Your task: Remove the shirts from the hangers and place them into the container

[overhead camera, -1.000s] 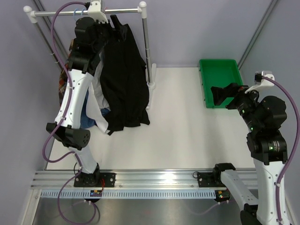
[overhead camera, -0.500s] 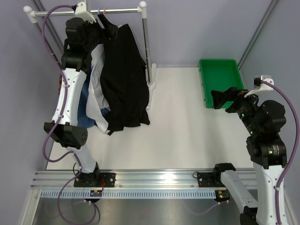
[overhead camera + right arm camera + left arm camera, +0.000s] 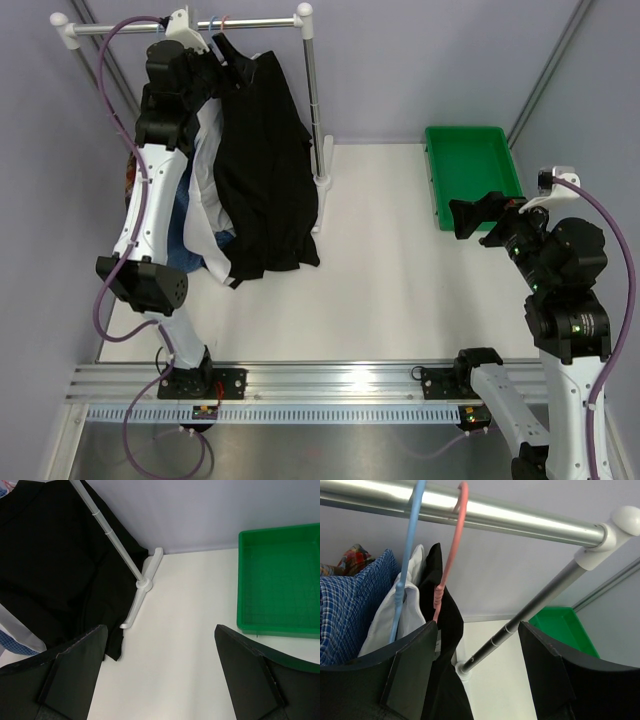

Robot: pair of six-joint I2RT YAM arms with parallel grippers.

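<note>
The jaws of the left gripper point(image 3: 476, 630) are held well apart, with nothing clamped between them. In the left wrist view the neck of the pink hanger point(image 3: 451, 555) is seen just above the finger at lower left, and the collar of the black shirt point(image 3: 447, 615) is seen just beside that finger. The pink hanger and a light blue hanger point(image 3: 407, 555) are hooked side by side over the rail point(image 3: 520, 522) across the top of the frame. Left of the black shirt, the white shirt point(image 3: 410, 612), the blue checked shirt point(image 3: 350, 610) and a corner of the red-brown plaid shirt point(image 3: 352, 560) are bunched together, so all 4 shirts are gathered at the upper left of the top view. The jaws of the right gripper point(image 3: 160, 630) are spread wide, with nothing held, above the white table point(image 3: 180, 680). The green container point(image 3: 280, 575) is found at the upper right of the right wrist view, well apart from the rail's post point(image 3: 117, 545).
</note>
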